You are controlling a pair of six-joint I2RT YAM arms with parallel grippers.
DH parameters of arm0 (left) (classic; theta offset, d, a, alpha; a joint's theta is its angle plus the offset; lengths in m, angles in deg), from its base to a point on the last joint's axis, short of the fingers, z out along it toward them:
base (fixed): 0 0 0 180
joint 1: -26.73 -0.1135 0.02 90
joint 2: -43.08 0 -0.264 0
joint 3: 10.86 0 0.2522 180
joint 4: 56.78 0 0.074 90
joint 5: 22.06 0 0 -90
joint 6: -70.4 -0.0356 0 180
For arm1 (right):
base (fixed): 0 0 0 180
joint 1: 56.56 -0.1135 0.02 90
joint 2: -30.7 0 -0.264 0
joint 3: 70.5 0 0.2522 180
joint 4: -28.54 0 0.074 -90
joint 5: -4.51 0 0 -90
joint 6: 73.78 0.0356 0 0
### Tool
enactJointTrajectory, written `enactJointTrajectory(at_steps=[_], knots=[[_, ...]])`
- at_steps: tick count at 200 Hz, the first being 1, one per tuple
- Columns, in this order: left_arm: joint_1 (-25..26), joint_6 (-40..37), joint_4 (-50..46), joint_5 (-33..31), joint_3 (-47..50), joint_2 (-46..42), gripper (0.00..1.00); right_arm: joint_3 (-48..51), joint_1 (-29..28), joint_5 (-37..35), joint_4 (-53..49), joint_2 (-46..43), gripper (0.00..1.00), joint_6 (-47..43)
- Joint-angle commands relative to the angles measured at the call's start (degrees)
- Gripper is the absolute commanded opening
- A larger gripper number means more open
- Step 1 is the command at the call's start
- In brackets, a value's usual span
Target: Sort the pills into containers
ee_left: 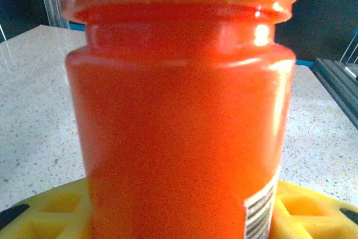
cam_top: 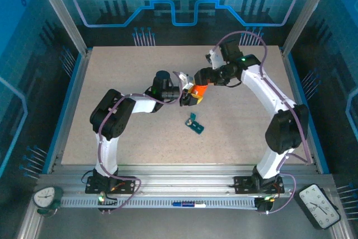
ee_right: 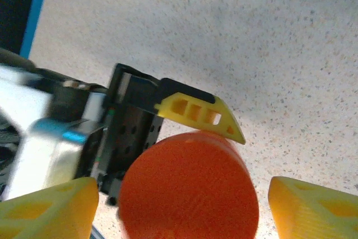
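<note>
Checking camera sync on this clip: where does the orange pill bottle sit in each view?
Top external: the orange bottle is mid-table, between the two arms' tips.
Left wrist: the bottle is close up, across the centre.
Right wrist: the bottle's round top is at bottom centre.
Shared landmark: the left gripper, whose yellow fingers lie against the bottle.

No word, brand or number can be read anywhere. The one printed mark is a white label point(ee_left: 260, 212) with black barcode bars, low on the orange bottle point(ee_left: 179, 138) in the left wrist view, with no legible digits beside the stripes. In the top view a round clock point(cam_top: 46, 197) and a square clock point(cam_top: 323, 205) sit at the near corners, their numerals too small to read.
</note>
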Motion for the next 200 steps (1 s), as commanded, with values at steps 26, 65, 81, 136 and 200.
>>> enactJointTrajectory(at_steps=[26,65,81,136,200], knots=[[-0.3,2.4,5.9,3.5,-1.7,-1.8,0.0,6.1,3.7,6.7,6.8,-11.9,0.86,0.7],[-1.0,13.8,14.3,8.6,-3.3,-0.1,0.0,10.2,5.9,4.8,15.5,-14.5,0.84,-4.8],[-0.9,17.8,16.7,10.4,-4.6,0.5,0.0,11.2,6.2,5.0,19.0,-14.3,0.84,-6.7],[-0.9,22.6,18.8,12.9,-6.0,1.5,0.0,9.2,5.4,8.9,20.5,-11.3,0.86,-9.0],[-1.0,23.7,18.9,13.7,-6.5,2.0,0.0,6.9,3.3,8.7,18.7,-8.9,0.85,-9.8]])
